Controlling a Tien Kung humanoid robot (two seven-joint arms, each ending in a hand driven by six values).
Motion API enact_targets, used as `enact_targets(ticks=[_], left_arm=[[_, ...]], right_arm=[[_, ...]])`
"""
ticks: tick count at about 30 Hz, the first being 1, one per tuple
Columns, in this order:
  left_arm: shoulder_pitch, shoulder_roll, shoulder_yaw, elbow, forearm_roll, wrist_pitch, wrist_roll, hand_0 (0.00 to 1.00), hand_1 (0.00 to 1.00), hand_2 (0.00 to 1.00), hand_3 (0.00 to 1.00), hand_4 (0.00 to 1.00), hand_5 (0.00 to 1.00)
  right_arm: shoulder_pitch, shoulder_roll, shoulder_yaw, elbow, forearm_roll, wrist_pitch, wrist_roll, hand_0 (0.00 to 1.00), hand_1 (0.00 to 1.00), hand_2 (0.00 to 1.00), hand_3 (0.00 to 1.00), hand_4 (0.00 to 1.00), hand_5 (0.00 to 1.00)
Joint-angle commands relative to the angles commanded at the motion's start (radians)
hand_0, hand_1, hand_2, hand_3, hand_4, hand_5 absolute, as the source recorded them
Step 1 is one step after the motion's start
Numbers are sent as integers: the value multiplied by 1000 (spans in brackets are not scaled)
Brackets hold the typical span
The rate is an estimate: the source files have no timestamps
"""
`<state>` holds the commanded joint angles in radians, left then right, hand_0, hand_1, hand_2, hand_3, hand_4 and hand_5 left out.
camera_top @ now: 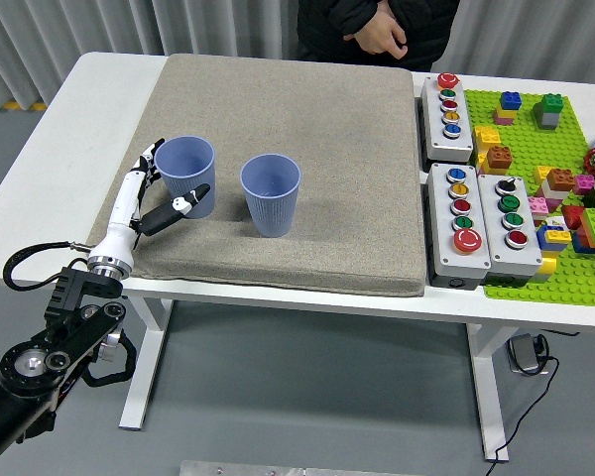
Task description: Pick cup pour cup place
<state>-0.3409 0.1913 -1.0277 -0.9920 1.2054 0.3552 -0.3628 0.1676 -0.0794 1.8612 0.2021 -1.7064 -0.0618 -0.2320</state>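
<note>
Two blue ribbed cups are seen upright on a grey mat (297, 119) that covers most of the white desk (89, 89). The left cup (186, 176) stands near the mat's left edge, and the right cup (271, 194) stands just beside it, apart from it. The left hand (157, 193) is placed at the left cup: white fingers (149, 164) lie along the cup's left side, and the thumb (181, 206) is stretched across in front of its base. The hand is spread loosely about the cup, and whether the cup is actually gripped cannot be told; the cup rests on the mat. The black left arm (50, 342) is brought in from the lower left corner, below the desk's near edge. To the right of the mat, three grey button boxes (461, 236) with coloured buttons are set on the desk, and beyond them a green baseplate (535, 149) carrying scattered toy bricks is seen. At the far side a person in dark clothing stands with one hand (377, 35) held before the body, well apart from the cups.
</note>
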Motion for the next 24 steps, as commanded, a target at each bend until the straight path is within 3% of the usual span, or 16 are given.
enact_targets(ticks=[4, 13, 19, 20, 24], left_arm=[[21, 3, -27, -34, 17, 3, 9, 897, 949, 998, 998, 998, 495], [70, 10, -144, -176, 91, 2, 37, 898, 949, 998, 998, 998, 524], [67, 22, -182, -229, -10, -12, 46, 897, 949, 998, 998, 998, 554], [65, 22, -186, -233, -33, -17, 49, 896, 939, 998, 996, 763, 998], [56, 24, -192, -242, -71, -24, 51, 896, 939, 998, 996, 763, 998]], right_arm=[[0, 0, 1, 0, 0, 0, 1, 702, 692, 635, 602, 51, 393], [5, -2, 4, -1, -3, 0, 3, 702, 692, 635, 601, 51, 392], [7, -3, 5, -1, -1, -1, 3, 702, 692, 635, 601, 51, 392], [7, -3, 4, -1, 0, -2, 3, 701, 692, 634, 600, 51, 394], [7, -4, 5, -2, 0, -2, 4, 701, 692, 634, 600, 51, 394]])
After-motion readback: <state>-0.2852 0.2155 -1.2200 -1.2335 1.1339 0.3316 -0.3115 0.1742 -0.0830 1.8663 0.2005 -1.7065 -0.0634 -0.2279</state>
